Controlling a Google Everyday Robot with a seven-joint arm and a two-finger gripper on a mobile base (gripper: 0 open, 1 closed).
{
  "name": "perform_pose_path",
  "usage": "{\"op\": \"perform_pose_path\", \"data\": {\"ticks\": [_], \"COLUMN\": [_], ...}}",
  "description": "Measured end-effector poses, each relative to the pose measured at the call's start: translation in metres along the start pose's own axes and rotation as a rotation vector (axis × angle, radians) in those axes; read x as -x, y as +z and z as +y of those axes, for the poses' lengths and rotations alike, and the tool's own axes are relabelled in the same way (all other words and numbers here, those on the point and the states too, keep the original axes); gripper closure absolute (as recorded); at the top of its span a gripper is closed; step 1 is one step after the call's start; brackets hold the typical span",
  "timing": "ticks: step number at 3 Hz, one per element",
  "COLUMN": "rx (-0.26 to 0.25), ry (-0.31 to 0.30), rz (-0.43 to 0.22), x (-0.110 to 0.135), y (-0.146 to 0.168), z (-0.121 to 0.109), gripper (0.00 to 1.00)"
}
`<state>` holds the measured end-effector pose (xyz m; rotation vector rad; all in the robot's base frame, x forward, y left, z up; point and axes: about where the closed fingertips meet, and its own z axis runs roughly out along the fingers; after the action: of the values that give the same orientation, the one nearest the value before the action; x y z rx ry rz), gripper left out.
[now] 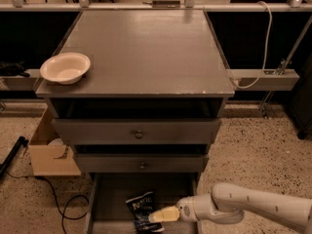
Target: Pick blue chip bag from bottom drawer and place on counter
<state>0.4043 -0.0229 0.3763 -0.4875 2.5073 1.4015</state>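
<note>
Items on my feed, one camera looking down at the front of a grey drawer cabinet.

1. Counter (146, 48): flat grey top, pale chips along the front edge. A white bowl (65, 68) sits upright at its front left corner.
2. Upper knobbed drawer (138, 130): pulled out a little, dark gap above it.
3. Middle knobbed drawer (141, 164): also slightly out.
4. Bottom drawer (104, 199): pulled open towards me, grey floor showing.
5. Blue chip bag (140, 209): dark navy, crinkled, white lettering near its top. It lies flat on the floor of the bottom drawer, about the middle, near the front.
6. Gripper (158, 216): pale cream tip on a white arm (253, 206) that reaches in from the lower right. It sits low inside the bottom drawer with its tip against the right edge of the bag. I cannot tell how far it is open, nor whether it has hold of the bag.
7. Cardboard box (51, 155): open, on the speckled floor (253, 150) just left of the cabinet.
8. Black cable (68, 204): looped on the floor below the box.
9. White cable (265, 43): hangs behind the cabinet on the right.
</note>
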Motion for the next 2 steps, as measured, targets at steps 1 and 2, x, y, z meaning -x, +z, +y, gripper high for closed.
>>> {"op": "perform_pose_path", "data": {"ticks": [1,2], "rx": [-0.029,-0.063], "ry": [0.0,-0.061], "rz": [0.02,0.055], "x": [0.004,0.018], "y": [0.009,0.02], "z": [-0.008,-0.009], "gripper": [0.0,0.0]}}
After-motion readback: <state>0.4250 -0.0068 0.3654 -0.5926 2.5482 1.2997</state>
